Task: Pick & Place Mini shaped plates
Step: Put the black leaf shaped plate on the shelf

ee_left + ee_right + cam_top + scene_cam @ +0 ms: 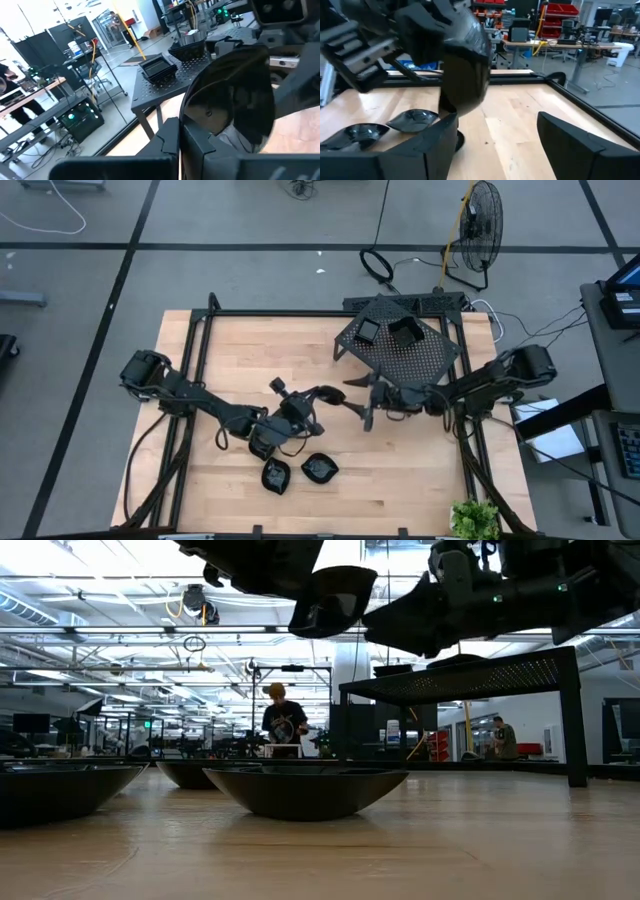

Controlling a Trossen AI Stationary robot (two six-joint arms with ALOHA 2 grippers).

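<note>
Left gripper raised above worktop middle, jaws pinching one mini plate by its rim, plate lifted clear of wood. Right gripper just beside held plate, jaws spread wide, nothing between them. Three more plates lie on worktop near front edge, side by side. Black perforated rack stands at back right; two further plates sit on top of it.

Wide-spread right tool before left tool's plate
</note>
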